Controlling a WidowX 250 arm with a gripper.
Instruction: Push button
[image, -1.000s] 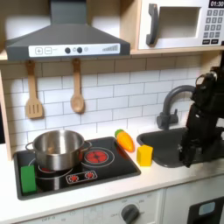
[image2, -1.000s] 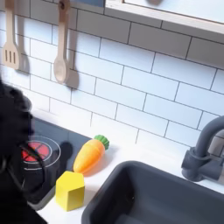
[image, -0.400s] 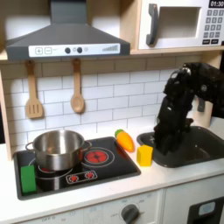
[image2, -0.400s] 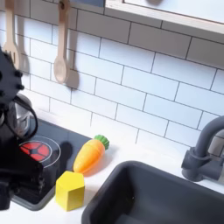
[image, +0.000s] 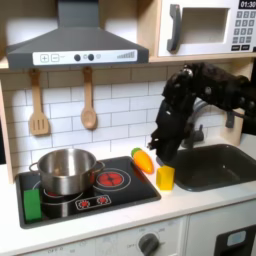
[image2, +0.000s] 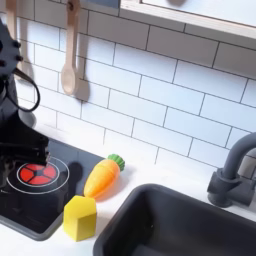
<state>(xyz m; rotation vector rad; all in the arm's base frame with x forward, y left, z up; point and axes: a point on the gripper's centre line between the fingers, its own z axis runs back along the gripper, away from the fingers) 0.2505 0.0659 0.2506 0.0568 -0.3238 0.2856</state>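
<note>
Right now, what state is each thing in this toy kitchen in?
Tool: above the carrot, touching nothing; open or shut cannot be told.
Carrot: lying flat on the counter.
Yellow block: on the counter by the stove's edge.
Pot: upright on the stove, no lid.
Green block: standing on the stove.
Spatula: hanging.
Wooden spoon: hanging.
Sink: nothing in it.

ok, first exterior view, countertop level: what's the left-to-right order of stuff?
Green block → steel pot → red burner → carrot → yellow block → sink basin. The arm's end effector hangs about over the carrot and yellow block, so I've left it out of the order.
</note>
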